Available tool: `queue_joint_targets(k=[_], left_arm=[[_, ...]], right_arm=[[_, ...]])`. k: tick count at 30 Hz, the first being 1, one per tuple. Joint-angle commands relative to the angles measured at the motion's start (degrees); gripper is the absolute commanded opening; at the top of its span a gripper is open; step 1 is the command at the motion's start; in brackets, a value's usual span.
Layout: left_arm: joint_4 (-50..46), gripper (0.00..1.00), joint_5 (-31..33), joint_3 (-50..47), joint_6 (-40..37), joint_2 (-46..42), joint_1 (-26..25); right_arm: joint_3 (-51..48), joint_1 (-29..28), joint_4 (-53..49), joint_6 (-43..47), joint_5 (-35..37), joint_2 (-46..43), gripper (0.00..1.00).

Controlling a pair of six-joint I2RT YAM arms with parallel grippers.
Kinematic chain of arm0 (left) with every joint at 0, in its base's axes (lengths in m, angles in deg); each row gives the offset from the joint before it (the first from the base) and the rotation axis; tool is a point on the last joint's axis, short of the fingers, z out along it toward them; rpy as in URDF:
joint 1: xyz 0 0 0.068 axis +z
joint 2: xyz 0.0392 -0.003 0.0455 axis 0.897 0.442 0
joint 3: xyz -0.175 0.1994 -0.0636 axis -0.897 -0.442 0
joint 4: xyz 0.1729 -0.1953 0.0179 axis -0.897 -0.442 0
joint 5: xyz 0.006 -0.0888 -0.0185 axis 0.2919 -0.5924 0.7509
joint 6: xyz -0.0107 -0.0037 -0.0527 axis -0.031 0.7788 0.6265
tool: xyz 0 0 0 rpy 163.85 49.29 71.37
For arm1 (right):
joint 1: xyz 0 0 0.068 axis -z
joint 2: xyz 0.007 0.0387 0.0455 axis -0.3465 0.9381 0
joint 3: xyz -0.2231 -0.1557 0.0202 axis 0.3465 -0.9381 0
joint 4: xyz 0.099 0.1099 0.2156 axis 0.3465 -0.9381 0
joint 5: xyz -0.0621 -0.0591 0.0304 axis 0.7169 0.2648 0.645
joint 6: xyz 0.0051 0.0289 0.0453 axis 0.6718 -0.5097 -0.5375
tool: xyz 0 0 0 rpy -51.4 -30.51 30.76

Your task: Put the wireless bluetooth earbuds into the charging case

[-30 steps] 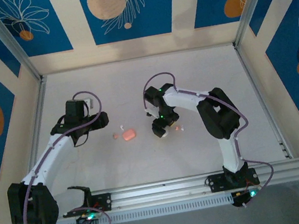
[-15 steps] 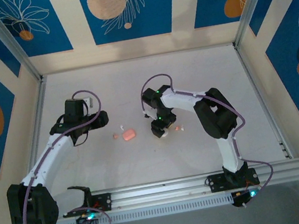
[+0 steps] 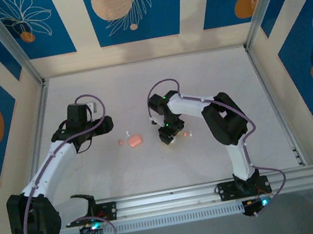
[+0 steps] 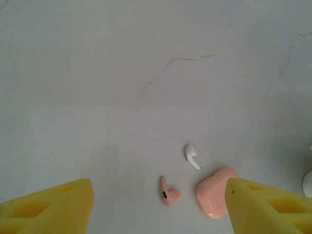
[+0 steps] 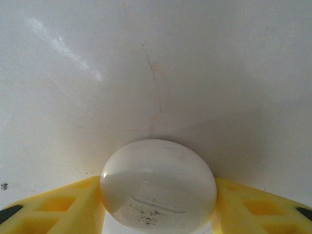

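Right arm (image 3: 202,105) has swung its elbow slightly toward the bench's left edge since a second ago, and the right gripper (image 3: 169,137) has drawn its fingers in. Left arm (image 3: 51,162), case and earbuds are unchanged.

Right wrist view: yellow fingers (image 5: 53,207) press both flanks of the white puck (image 5: 158,175). The right gripper is clenched on the puck, which sits on the bench (image 5: 156,58). From overhead the puck is a pale spot under the gripper, and the contact cannot be read.

Left wrist view: left gripper (image 4: 159,181) is released, fingers wide apart, the pink earbud and part of the case showing between them. The charging case (image 4: 212,192), pink, lies flat on the bench with the lid seemingly shut and one edge hidden by a finger. White earbud (image 4: 192,156) lies just beside the case on its far side, not touching it. Pink earbud (image 4: 169,192) lies next to the case, also apart. Overhead these are mere dots; the wrist view resolves stems and colour.

Overhead: the case lies near the bench's middle, a little toward the left edge, between the two grippers. Two tiny specks (image 3: 188,134), one pinkish and one white, lie just on the right-edge side of the right gripper, too small to identify.

Count: one case, two earbuds beside it, one puck, two unidentified specks, two grippers.
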State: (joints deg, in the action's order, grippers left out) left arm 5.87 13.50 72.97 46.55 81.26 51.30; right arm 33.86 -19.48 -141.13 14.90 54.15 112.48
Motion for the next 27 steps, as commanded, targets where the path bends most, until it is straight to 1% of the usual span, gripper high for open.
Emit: queue_joint_targets(k=[1,3,5,6,9,10,14,18,23,27], left_arm=[[0.46,0.71,-1.50,-0.71,0.01,-1.21,-0.24],[1.96,0.70,-2.27,-1.48,-0.35,-1.69,-0.26],[5.42,0.68,-4.57,-3.25,-0.82,-2.69,-0.19],[7.79,0.66,-6.35,-4.41,-1.28,-3.22,-0.21],[19.06,0.60,-11.58,-9.44,-2.76,-5.80,-1.35],[23.75,0.58,-12.25,-11.68,-4.32,-6.90,-2.62],[38.53,0.56,-10.42,-18.21,-10.94,-9.46,-9.37],[49.30,0.54,-13.02,-22.26,-14.89,-8.58,-12.89],[58.86,0.51,-13.43,-24.78,-21.61,-5.29,-19.14],[68.64,0.51,-12.91,-26.09,-23.08,-0.47,-23.12]], right_arm=[[-1.90,-0.18,0.80,-0.67,-1.50,-0.78,0.51],[-2.59,0.25,2.02,-1.34,-2.29,-2.43,0.50],[-3.94,1.17,4.13,-2.54,-3.98,-5.24,0.50],[-4.82,1.68,5.29,-3.32,-4.82,-6.75,0.50],[-8.07,3.88,10.70,-7.65,-8.72,-12.72,0.49],[-9.35,4.66,13.22,-9.46,-10.60,-15.09,0.49],[-15.89,7.82,24.01,-18.20,-17.58,-24.05,0.49],[-23.50,9.80,37.03,-27.23,-24.92,-31.95,0.49],[-30.40,9.86,49.97,-34.29,-28.92,-39.54,0.50],[-34.45,9.63,57.05,-38.19,-30.13,-43.57,0.49]])
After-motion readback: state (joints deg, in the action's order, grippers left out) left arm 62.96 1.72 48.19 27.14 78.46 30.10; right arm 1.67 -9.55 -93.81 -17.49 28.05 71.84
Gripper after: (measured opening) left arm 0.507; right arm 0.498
